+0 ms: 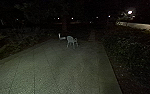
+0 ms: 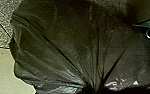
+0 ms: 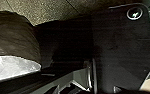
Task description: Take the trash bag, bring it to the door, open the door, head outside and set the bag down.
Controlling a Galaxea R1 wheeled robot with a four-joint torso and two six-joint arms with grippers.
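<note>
The dark plastic trash bag [image 2: 66,45] looms large and full in the left wrist view, its folds drawn together to one tight neck. At that neck my left gripper [image 2: 89,90] is shut on the bag. Part of the same dark trash bag [image 3: 16,35] shows in the right wrist view, beside the robot's own dark base plate, with a bright pale patch along its edge. Whether my right gripper is open or shut cannot be made out.
Outdoors at night, a paved path [image 1: 58,67] runs forward. A pale chair [image 1: 71,41] stands on it ahead, with another pale object [image 1: 62,37] just to its left. Dark planting [image 1: 133,52] borders the right side, and more vegetation [image 1: 13,42] the left.
</note>
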